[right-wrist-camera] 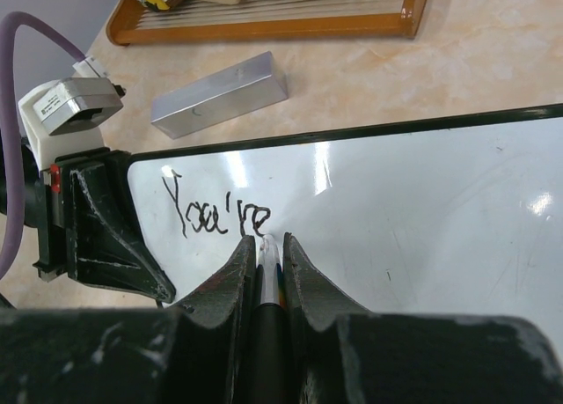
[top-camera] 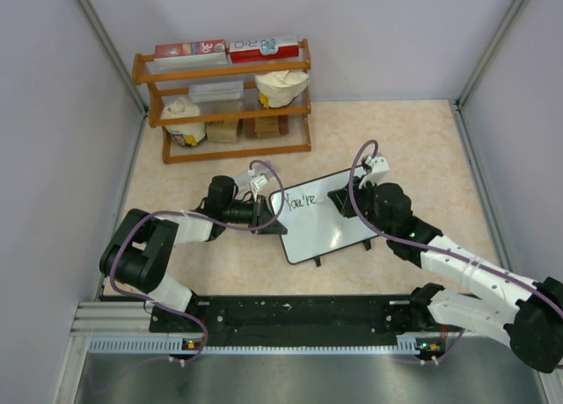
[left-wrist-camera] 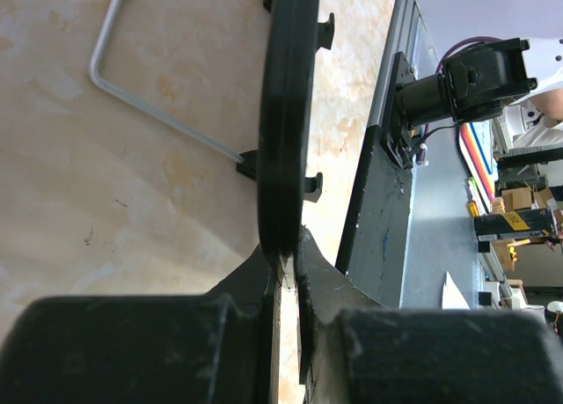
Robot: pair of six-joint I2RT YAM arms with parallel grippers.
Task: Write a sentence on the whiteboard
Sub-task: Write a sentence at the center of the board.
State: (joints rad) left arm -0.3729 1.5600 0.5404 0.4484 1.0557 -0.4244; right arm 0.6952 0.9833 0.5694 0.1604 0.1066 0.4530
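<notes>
The whiteboard (top-camera: pixel 325 219) lies tilted on the table, black-framed, with black script "You're" (top-camera: pixel 299 202) at its upper left. My left gripper (top-camera: pixel 271 217) is shut on the board's left edge; in the left wrist view (left-wrist-camera: pixel 288 246) the black frame (left-wrist-camera: pixel 286 113) runs edge-on between the jaws. My right gripper (top-camera: pixel 345 197) is above the board's upper right part, shut on a marker (right-wrist-camera: pixel 268 281). In the right wrist view (right-wrist-camera: pixel 266 239) the marker tip is at the end of the word "You're" (right-wrist-camera: pixel 215 212) on the white surface (right-wrist-camera: pixel 422 210).
A wooden shelf rack (top-camera: pixel 227 100) with boxes and bags stands at the back left. A silver metal block (right-wrist-camera: pixel 220 94) lies behind the board. The left gripper's body (right-wrist-camera: pixel 84 184) shows at the board's corner. A bent metal stand wire (left-wrist-camera: pixel 132 87) shows under the board.
</notes>
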